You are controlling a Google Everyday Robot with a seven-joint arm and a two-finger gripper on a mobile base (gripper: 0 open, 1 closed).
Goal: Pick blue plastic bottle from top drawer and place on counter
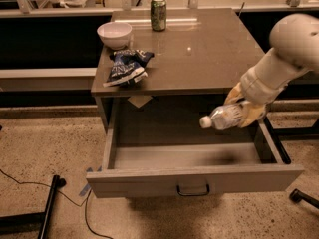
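The counter (199,59) fills the upper middle of the view, a glossy grey-brown top. Beneath its front edge the drawer (149,156) stands pulled out, its grey floor bare and its front panel carrying a small dark handle (193,189) at the centre.

The robot's pale arm (284,54) comes in from the right edge and slopes down past the counter's front right corner. At its end the gripper (246,112) is closed around the bottle (222,118), its yellowish fingers (255,114) wrapping the bottle's base end. The bottle is held in the air over the right part of the drawer, just below the counter's front edge and clear of the drawer floor. It lies nearly level, with the white cap pointing left and a little downward.

On the counter, a blue-and-white snack bag (125,66) lies near the front left corner. A white bowl (114,34) sits behind it by the left edge. A green can (158,14) stands upright at the back edge.
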